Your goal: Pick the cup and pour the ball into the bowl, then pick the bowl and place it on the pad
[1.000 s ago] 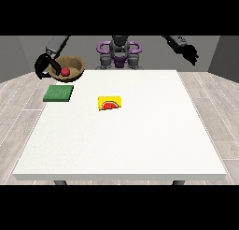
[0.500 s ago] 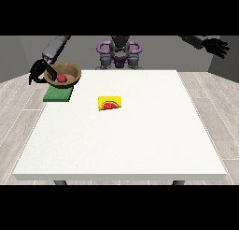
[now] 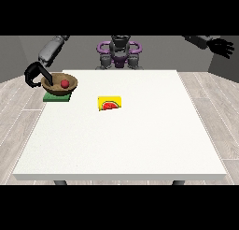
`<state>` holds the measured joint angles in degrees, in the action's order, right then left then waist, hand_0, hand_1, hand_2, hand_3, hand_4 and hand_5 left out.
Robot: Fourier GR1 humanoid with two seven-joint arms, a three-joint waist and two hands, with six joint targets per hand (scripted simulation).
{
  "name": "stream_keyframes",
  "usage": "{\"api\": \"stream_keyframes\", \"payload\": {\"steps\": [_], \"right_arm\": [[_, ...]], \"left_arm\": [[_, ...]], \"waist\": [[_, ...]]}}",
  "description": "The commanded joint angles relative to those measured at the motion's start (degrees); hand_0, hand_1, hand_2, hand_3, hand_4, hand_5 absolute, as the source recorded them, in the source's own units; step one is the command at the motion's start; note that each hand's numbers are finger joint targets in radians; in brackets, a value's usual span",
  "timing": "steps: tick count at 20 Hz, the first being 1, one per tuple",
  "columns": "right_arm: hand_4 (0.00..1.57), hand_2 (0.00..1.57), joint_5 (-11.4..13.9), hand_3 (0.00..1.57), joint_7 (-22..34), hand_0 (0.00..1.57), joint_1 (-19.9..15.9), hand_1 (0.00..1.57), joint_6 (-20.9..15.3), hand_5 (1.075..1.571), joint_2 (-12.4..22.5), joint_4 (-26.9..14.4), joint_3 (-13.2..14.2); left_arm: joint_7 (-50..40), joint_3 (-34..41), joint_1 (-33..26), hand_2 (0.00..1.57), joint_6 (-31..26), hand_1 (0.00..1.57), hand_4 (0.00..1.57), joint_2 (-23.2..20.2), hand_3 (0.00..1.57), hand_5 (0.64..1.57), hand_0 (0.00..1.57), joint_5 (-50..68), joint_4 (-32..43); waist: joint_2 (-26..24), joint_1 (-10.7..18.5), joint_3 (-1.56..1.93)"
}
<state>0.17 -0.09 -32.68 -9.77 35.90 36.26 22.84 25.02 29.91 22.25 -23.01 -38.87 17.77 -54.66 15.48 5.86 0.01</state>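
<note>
Fingers of the hand at the view's left (image 3: 33, 75) curl around the left rim of the brown wooden bowl (image 3: 52, 84), clamped on it, with the grey forearm slanting up behind toward the robot's shoulder. One bowl shows, and it sits over the green pad (image 3: 57, 97) at the table's far left corner; whether its base touches the pad or hangs just above it cannot be told. Inside the bowl lies one red ball (image 3: 65, 84), slightly right of the bowl's middle. One yellow cup with a watermelon slice printed on it (image 3: 110, 103) lies on the white table (image 3: 140, 140), near the pad on its right and apart from it, with nothing between them. No other cup can be made out anywhere on the table. The hand at the view's right (image 3: 221, 46) is raised high, out past the table's far right corner and well apart from everything, its fingers spread apart and holding nothing. The robot's torso (image 3: 119, 53) stands behind the table's far edge
</note>
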Motion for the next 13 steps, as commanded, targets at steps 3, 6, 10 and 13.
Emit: {"api": "stream_keyframes", "payload": {"steps": [3, 6, 10, 13], "right_arm": [[0.0, 0.36, -1.13, 0.44, -1.27, 0.0, -1.34, 0.0, 2.74, 1.412, -0.69, -1.74, -0.14], [0.0, 0.0, -0.18, 0.12, 0.38, 0.0, -2.53, 0.0, 3.09, 1.369, 1.2, -4.97, -0.3], [0.0, 0.0, 1.98, 0.0, 7.37, 0.0, -3.38, 0.0, 5.78, 1.356, 2.02, -4.42, -3.71], [0.48, 0.0, -0.39, 0.0, 9.75, 0.0, -8.18, 0.0, 8.78, 1.434, -3.55, 0.81, -5.13]], "left_arm": [[2.47, 0.62, -0.3, 0.0, -0.31, 0.0, 1.18, -0.86, 0.0, 1.549, 0.0, -0.36, 2.85], [-2.09, -5.74, -0.79, 0.0, 4.81, 0.0, 1.08, 6.18, 0.0, 1.567, 0.0, -3.16, -6.87], [-13.42, -11.51, -0.24, 0.0, 7.71, 0.0, 0.9, 11.45, 0.0, 1.559, 0.0, -3.79, -9.89], [-14.27, -11.41, -1.39, 0.0, 8.13, 0.0, 0.9, 10.98, 0.0, 1.559, 0.0, -5.1, -5.32]], "waist": [[0.18, -0.83, -0.01], [-3.66, -0.65, 0.09], [-16.18, -1.51, 0.06], [-22.05, -3.87, -0.09]]}}
